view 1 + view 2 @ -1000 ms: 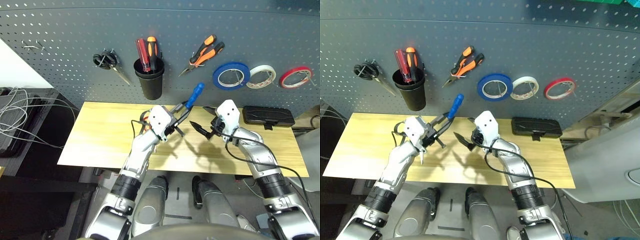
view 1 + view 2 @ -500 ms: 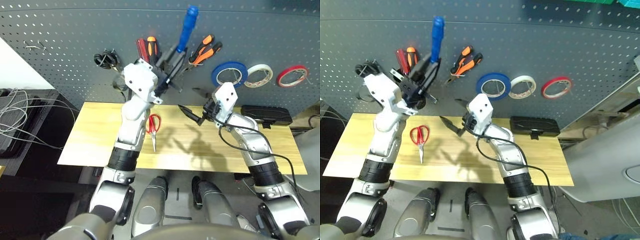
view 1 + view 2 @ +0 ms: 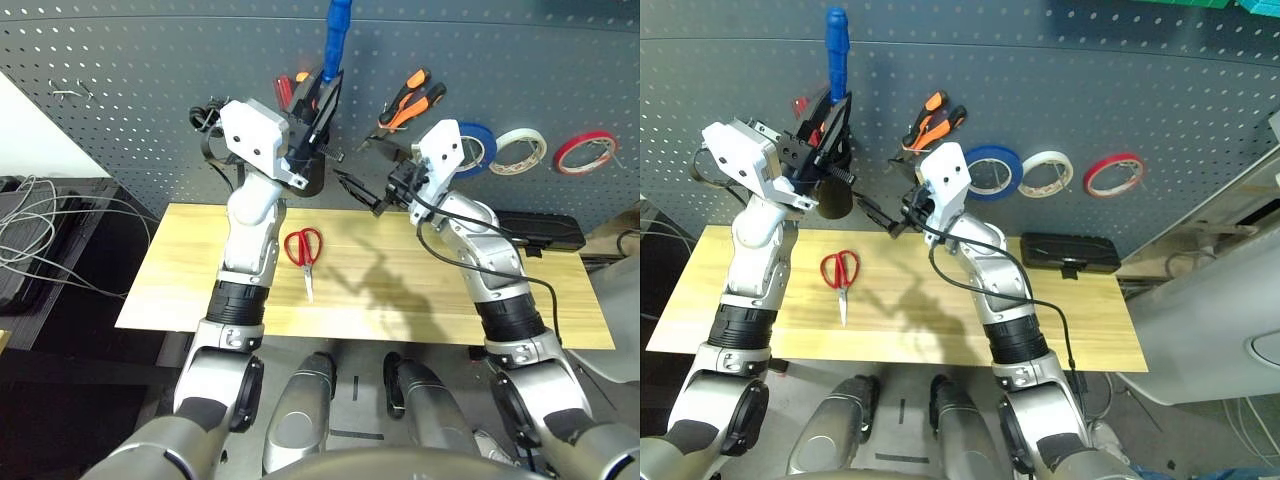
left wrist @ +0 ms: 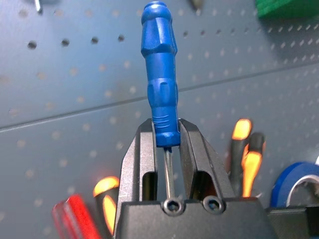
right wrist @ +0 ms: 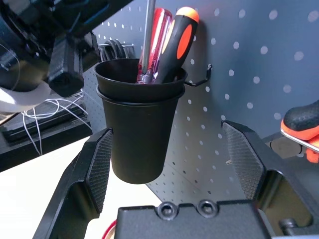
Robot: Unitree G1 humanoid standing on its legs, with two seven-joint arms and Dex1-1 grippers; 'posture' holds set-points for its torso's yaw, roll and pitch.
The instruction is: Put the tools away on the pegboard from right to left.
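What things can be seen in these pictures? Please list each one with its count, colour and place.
pegboard: one, dark grey-blue, behind the table.
table: one, light wood.
black cup: one, on the pegboard, holding a red-handled screwdriver and an orange-and-black one.
blue-handled screwdriver: one, held handle up near the cup.
red-handled scissors: one pair, flat on the table.
pliers: one, orange and black, hung on the pegboard.
tape rolls: blue, white, red, in a row on the pegboard.
black case: one, on the table's right end.
left end effector: shut on the screwdriver.
right end effector: open, facing the cup.
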